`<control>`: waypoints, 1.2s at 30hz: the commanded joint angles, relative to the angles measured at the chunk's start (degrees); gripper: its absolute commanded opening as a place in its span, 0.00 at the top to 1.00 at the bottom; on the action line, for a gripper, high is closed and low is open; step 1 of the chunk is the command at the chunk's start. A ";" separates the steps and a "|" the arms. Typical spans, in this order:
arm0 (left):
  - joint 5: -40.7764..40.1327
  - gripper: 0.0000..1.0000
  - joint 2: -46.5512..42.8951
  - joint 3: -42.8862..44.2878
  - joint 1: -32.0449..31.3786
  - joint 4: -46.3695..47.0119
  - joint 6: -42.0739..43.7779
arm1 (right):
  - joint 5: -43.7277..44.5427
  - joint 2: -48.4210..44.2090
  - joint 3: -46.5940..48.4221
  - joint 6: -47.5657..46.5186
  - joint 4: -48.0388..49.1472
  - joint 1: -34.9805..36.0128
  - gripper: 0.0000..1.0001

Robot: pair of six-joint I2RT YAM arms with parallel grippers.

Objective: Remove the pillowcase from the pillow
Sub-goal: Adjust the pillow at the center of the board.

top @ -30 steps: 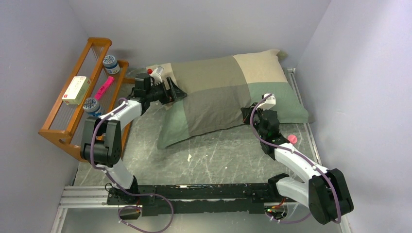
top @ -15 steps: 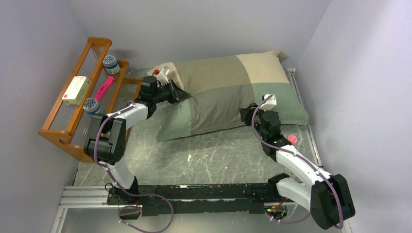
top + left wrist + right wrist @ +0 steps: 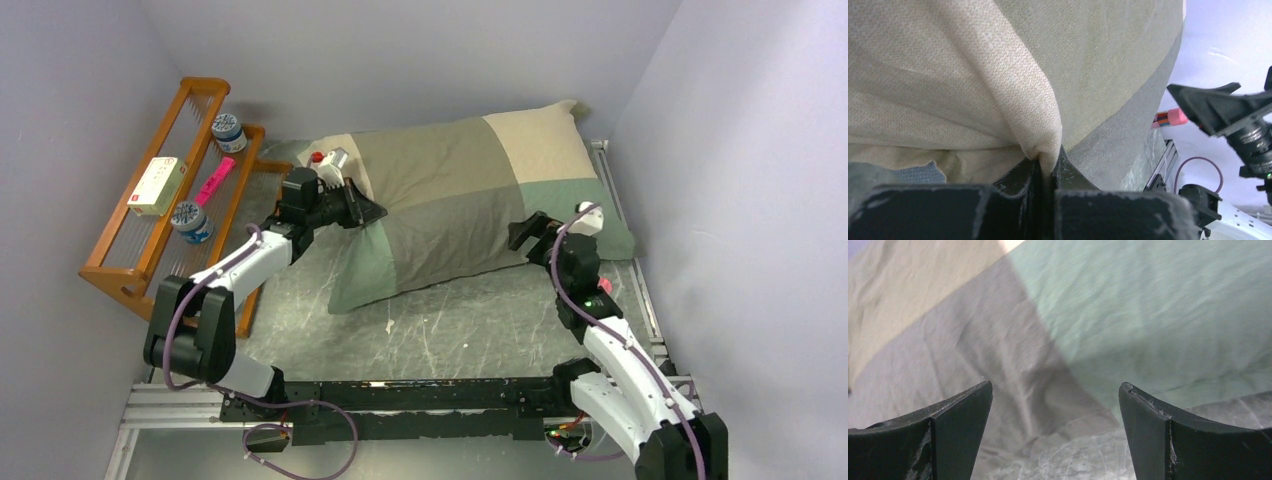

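The pillowcase (image 3: 470,195), a patchwork of olive-grey, beige and green, lies stuffed across the back of the table. The pillow is hidden inside it. At its left end my left gripper (image 3: 374,211) is shut on the cloth. The left wrist view shows a fold of beige pillowcase (image 3: 998,90) pinched between the left gripper's (image 3: 1048,167) fingers. My right gripper (image 3: 524,231) stands open just off the case's near edge. In the right wrist view nothing is between the right gripper's (image 3: 1055,390) fingers (image 3: 963,412). Grey and green pillowcase (image 3: 1128,315) lies just ahead of them.
A wooden rack (image 3: 110,270) stands along the left wall with two jars (image 3: 229,130), a box (image 3: 158,185) and a pink item (image 3: 213,183). A pink-capped object (image 3: 603,286) sits by the right arm. A small white scrap (image 3: 389,325) lies on the table. Walls close in on three sides.
My left gripper has shut on a fold at the pillowcase's left end. My right gripper has opened, let go of the near edge and drawn back to the right.
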 commanded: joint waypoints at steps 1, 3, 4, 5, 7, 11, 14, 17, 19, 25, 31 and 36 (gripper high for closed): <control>1.45 0.95 -5.80 -2.65 -1.40 -4.03 3.24 | -3.85 -1.47 0.15 9.49 -2.27 -7.52 0.00; 1.29 0.95 -6.97 -4.33 -1.83 -4.17 3.08 | -6.02 -0.51 -0.50 12.92 -0.77 -9.33 0.00; 1.21 0.95 -7.45 -5.03 -2.14 -4.08 2.92 | -6.83 0.16 -0.81 14.37 0.48 -9.58 0.00; 1.16 0.95 -7.94 -5.64 -2.57 -3.94 2.64 | -7.63 0.82 -1.08 16.13 1.56 -9.79 0.00; 0.91 0.95 -8.70 -6.55 -3.56 -3.76 2.33 | -8.73 2.29 -1.88 19.90 4.28 -10.55 0.00; 0.42 0.95 -9.68 -8.11 -5.57 -3.77 2.23 | -11.94 7.45 -3.00 26.80 10.43 -12.20 0.00; 0.59 0.95 -9.73 -9.37 -6.65 -2.55 1.68 | -14.50 12.74 -2.65 30.49 14.13 -12.55 0.00; 1.05 0.95 -9.21 -10.14 -7.74 -1.34 1.38 | -16.80 17.56 -2.55 32.45 19.02 -12.74 0.00; 1.76 0.95 -8.76 -10.16 -8.31 -0.51 1.30 | -18.27 20.61 -2.18 32.96 22.30 -12.74 0.05; 3.68 0.95 -9.76 -8.49 -10.29 -1.25 3.04 | -25.10 28.61 3.01 31.27 27.85 -12.74 0.61; 5.30 0.95 -14.30 -6.92 -12.00 -3.73 3.79 | -31.89 30.05 11.95 27.11 23.51 -12.67 1.00; 5.59 0.95 -18.49 -5.34 -14.04 -6.13 3.79 | -33.97 27.18 16.59 22.73 17.72 -12.65 1.00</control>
